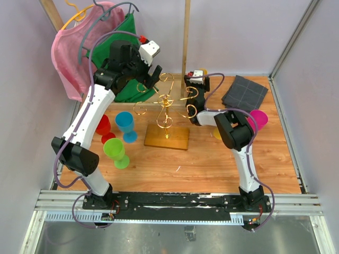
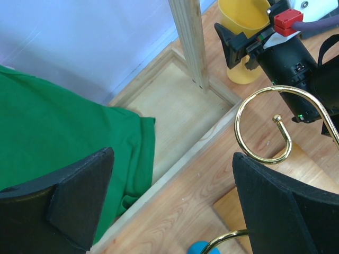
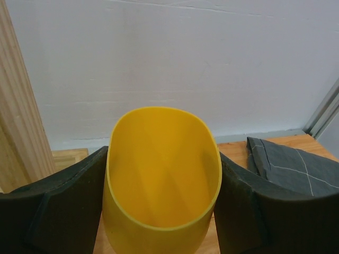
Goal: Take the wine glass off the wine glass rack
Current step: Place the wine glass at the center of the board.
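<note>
Gold wire forms the one wine glass rack (image 1: 167, 136), scrolled arms round a central post on an oblong light-wood base on the desk (image 1: 212, 169). One opaque yellow wine glass (image 3: 161, 159) is just behind the rack's right side, its bowl clasped by the right hand (image 3: 163, 180); the left hand (image 2: 172, 174), behind the rack's left side, gapes empty.

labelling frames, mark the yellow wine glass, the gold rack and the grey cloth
yellow wine glass (image 3: 161, 180), right wrist view, inside its bowl
gold rack (image 1: 169, 138), top view, wood base
grey cloth (image 1: 244, 93), top view, its middle
</note>
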Available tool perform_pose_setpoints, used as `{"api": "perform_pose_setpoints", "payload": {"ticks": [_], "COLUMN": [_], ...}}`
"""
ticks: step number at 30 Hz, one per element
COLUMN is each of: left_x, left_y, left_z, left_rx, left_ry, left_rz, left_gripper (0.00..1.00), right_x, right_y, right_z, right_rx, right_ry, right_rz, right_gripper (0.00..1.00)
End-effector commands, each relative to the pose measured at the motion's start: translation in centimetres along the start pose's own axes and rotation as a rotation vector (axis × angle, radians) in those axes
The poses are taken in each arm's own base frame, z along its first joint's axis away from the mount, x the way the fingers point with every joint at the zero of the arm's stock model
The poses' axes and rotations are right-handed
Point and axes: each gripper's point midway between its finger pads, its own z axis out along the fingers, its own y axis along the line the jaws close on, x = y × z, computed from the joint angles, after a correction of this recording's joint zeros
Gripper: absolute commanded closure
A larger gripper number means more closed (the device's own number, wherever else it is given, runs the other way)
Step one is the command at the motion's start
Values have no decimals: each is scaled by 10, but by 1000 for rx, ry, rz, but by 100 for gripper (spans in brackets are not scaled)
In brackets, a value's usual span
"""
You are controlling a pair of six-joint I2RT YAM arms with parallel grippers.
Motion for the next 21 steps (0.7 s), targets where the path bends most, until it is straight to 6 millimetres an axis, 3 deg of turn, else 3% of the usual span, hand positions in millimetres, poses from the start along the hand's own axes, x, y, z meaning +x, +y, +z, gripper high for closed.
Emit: {"api": "perform_pose_setpoints", "payload": {"ticks": [1,11,21], "left_x": [8,15,14], "left_y": [-9,-13,-13], "left_z": [4,9,9], "left_rx": [33,53,56], "left_ry": [23,39,37], "left_rz": [11,2,-1], "left_gripper": [1,1,1], "right_x": [6,27,32], "right_y": [-3,-9,-8], "right_z": [-4,-15,-21], "right_rx": [38,53,42], "right_ry": [-12,12,6], "right_rz": [19,5,-10], "right_gripper": [54,53,47]}}
